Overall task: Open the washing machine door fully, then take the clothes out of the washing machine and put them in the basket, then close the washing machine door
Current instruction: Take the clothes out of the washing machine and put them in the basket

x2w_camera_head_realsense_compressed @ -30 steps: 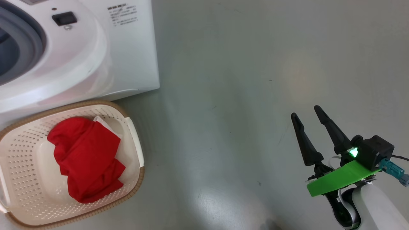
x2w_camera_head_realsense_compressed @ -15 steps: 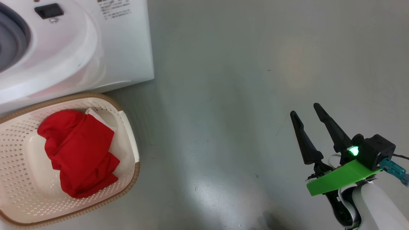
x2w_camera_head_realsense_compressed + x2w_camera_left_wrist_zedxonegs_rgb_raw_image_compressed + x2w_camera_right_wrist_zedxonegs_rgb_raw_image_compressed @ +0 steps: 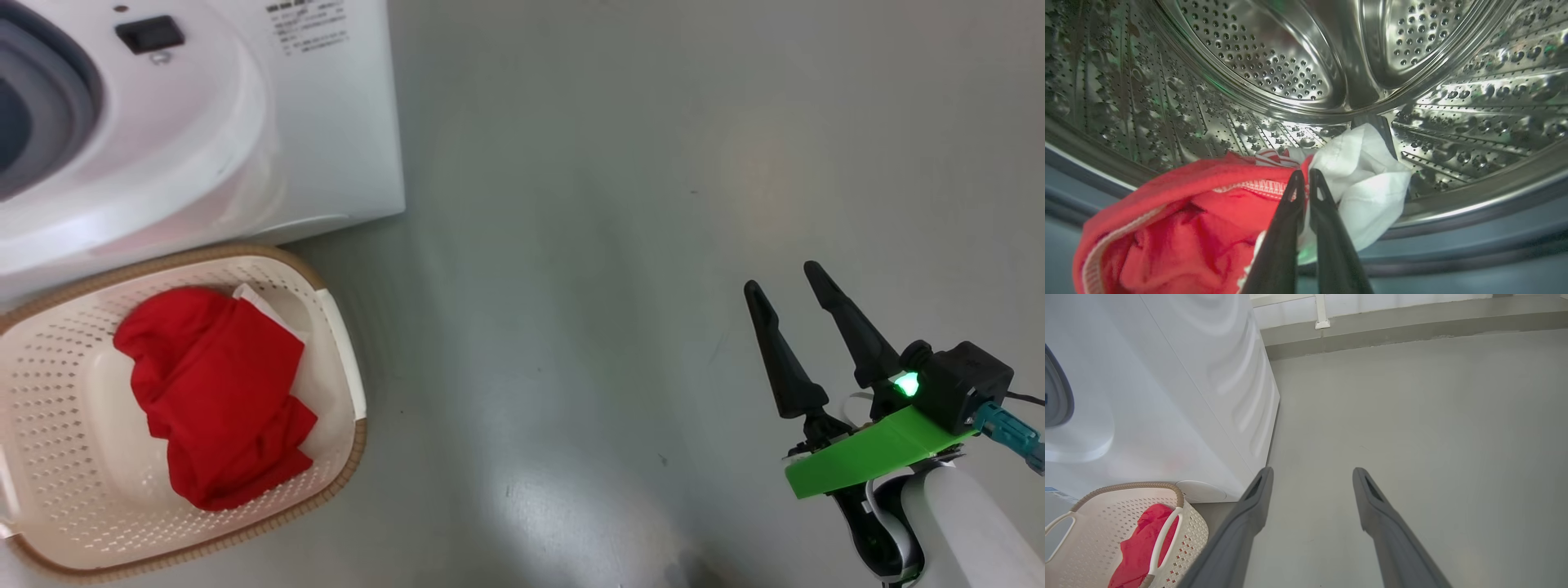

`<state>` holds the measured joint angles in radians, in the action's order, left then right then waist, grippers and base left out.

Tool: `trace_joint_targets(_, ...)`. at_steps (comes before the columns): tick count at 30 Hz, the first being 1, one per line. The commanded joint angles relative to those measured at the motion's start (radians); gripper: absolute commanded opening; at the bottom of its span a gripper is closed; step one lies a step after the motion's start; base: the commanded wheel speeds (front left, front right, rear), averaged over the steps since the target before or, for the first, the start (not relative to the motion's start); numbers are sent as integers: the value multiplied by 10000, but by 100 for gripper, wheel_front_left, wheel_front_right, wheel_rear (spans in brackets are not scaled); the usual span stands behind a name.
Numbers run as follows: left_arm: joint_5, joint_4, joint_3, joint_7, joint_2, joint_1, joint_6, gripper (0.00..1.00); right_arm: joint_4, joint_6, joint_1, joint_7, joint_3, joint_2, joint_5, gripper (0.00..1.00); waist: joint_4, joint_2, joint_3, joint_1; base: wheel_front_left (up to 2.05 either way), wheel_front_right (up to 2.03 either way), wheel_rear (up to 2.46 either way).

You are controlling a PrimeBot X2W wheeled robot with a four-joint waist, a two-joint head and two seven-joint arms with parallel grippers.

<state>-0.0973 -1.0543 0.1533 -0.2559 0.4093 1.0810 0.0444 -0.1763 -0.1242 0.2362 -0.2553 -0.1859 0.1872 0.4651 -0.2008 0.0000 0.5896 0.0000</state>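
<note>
Two grippers are seen. The left gripper [image 3: 1305, 177] is reached into the perforated steel drum [image 3: 1257, 61] of the washing machine [image 3: 310, 122]. Its two dark fingers are brought together with only a sliver of gap. The tips are set on a red-and-white garment [image 3: 1241, 212], at the fold where the red cloth meets the white panel. The cloth appears to be pinched between them, though the contact itself is hidden behind the fingers. This one bundle is draped from the drum floor over the grey rubber ring [image 3: 1453, 253] at the mouth, with a white striped trim shown along its red edge.

The right gripper [image 3: 781, 279] is held over the bare grey floor [image 3: 612, 204], well apart from the machine. Its two fingers are spread wide and nothing is held between them. One green bracket [image 3: 873, 453] and one lit green lamp [image 3: 904, 384] are carried behind the fingers.

One basket [image 3: 353, 457] is set on the floor just in front of the machine, its brown rim close to the white front panel. One red heap [image 3: 216, 392] is laid inside it, with a single white corner showing at the heap's upper edge. Two side handles can be counted on the basket in the right wrist view. One black latch slot [image 3: 149, 34] and one printed label [image 3: 306, 28] are seen on the machine's front.
</note>
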Motion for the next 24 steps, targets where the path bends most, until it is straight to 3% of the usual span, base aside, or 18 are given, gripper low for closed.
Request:
trace_joint_targets(1,-229,508,336,-59,405,-433,-63,0,164,-65,-2,-65,-170,152,-5,100,122,0,-203,0,0,0,0)
trace_joint_targets(10,-963,2388,1487,-59,-463,-1631,-635,0,47,-65,-137,-65,-117,255,12,100,545,0,-838,0,0,0,0)
trace_joint_targets(24,-977,4566,2846,-59,-2031,-3152,-1591,0,-166,-65,-289,-65,102,151,29,100,1087,0,-1745,0,0,0,0)
